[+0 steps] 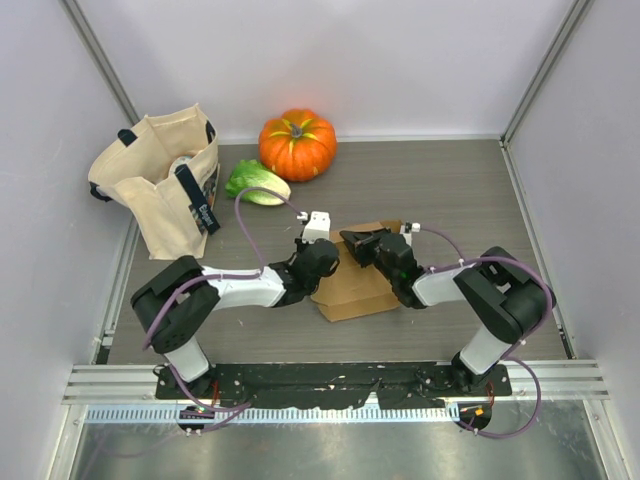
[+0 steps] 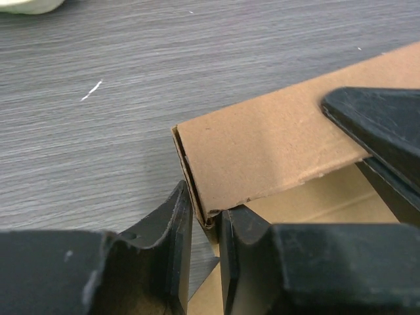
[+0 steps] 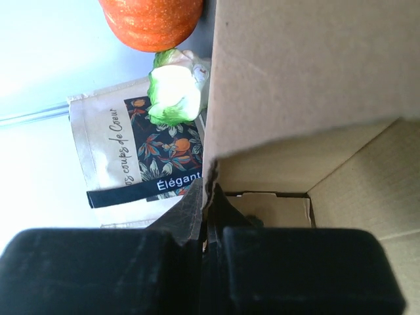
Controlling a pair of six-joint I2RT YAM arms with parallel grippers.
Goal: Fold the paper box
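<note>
The paper box (image 1: 352, 290) is tan cardboard, partly folded, lying on the grey table between my two arms. My left gripper (image 1: 325, 257) is at its far left corner. In the left wrist view the left gripper (image 2: 205, 215) pinches the end of an upright wall of the box (image 2: 262, 151). My right gripper (image 1: 366, 246) is at the far edge. In the right wrist view the right gripper (image 3: 209, 197) is shut on the edge of a raised wall (image 3: 308, 65). Its black fingertip (image 2: 380, 125) shows pressed on the same wall in the left wrist view.
An orange pumpkin (image 1: 297, 143) stands at the back, a green lettuce (image 1: 257, 183) beside it. A beige tote bag (image 1: 165, 185) stands at the back left. White walls with metal rails enclose the table on three sides.
</note>
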